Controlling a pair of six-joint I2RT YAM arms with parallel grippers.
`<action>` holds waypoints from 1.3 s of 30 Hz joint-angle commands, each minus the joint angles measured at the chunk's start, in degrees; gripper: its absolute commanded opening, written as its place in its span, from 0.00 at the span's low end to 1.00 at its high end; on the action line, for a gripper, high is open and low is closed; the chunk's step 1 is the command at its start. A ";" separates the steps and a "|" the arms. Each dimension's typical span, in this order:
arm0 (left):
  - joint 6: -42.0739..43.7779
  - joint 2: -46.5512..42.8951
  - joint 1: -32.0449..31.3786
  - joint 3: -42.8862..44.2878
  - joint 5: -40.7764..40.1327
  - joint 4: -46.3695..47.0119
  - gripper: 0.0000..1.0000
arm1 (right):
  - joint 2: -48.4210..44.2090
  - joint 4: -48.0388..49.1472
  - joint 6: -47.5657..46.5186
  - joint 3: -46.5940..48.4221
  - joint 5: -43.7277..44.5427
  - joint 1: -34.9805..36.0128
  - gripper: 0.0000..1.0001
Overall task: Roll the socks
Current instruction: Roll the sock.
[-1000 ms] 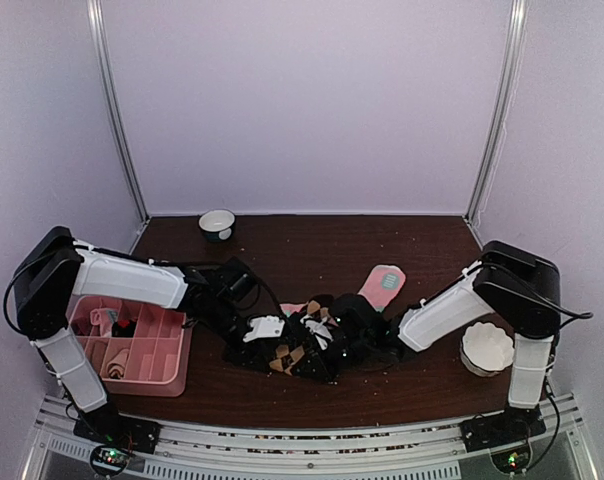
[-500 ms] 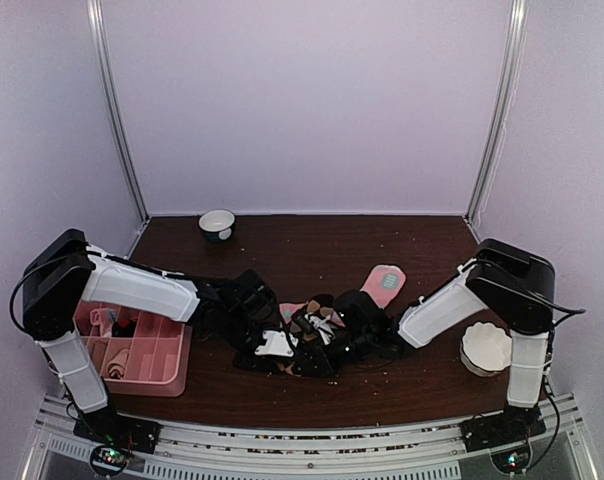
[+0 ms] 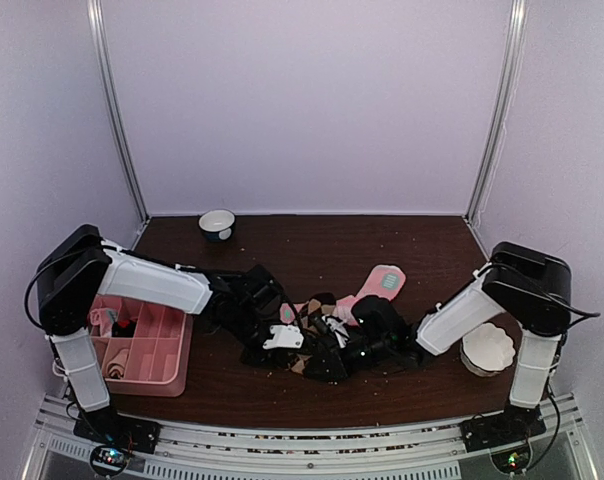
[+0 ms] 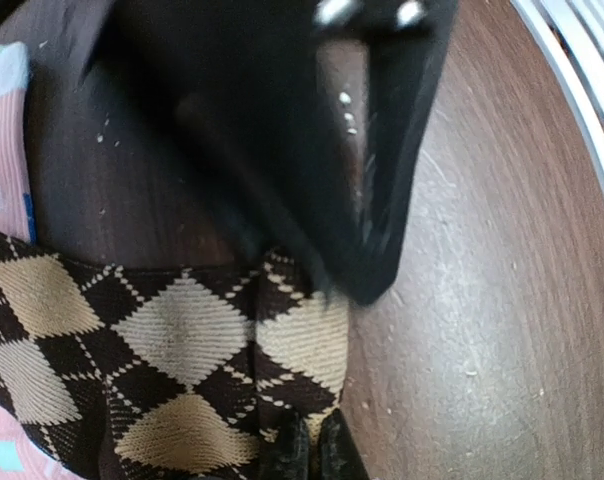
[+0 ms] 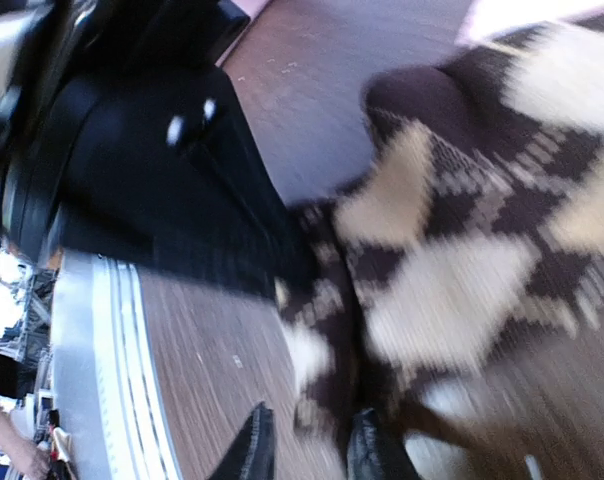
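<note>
Two robot arms reach inward over a dark wooden table (image 3: 312, 240) and meet at its middle, over a heap of socks.

The left gripper (image 4: 309, 452) has its two black fingertips pressed together on the edge of the argyle socks (image 4: 172, 340). The brown, tan and black diamond fabric spreads away from those fingertips and to their left in the wrist view. Past the fabric, straight ahead of the left fingers, looms the black body of the other arm.

The right gripper (image 5: 310, 448) is seen through heavy blur. Its fingers are parting, with a fold of the same argyle fabric loose between them. The rest of that fabric bunches up ahead of them and to their right, and the left arm's dark shape is ahead on their left.

A pink sock (image 3: 382, 284) with a mint-green patch lies flat just beyond both grippers, on the far side of the heap, its near end touching the argyle fabric.

Well away to the left of the left gripper sits a pink tray (image 3: 187, 350) with compartments. A small bowl (image 3: 217, 224) stands far beyond the grippers near the back wall. A white fluted bowl (image 3: 486, 348) rests to the right of the right arm.
</note>
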 commanded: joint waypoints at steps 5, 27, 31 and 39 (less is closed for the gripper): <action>-6.34 5.68 5.16 5.35 8.86 -12.27 0.00 | -10.75 2.05 -3.88 -13.42 15.77 -0.44 0.34; -8.79 13.76 8.70 14.14 22.28 -24.86 0.00 | -28.27 12.65 -27.20 -29.21 57.57 15.69 0.96; -8.87 15.45 9.99 15.37 24.16 -26.74 0.00 | -22.27 14.23 -35.38 -25.02 51.27 19.41 0.85; -8.07 18.17 11.07 18.17 25.44 -29.75 0.00 | -9.73 12.07 -46.97 -9.60 42.74 21.11 0.73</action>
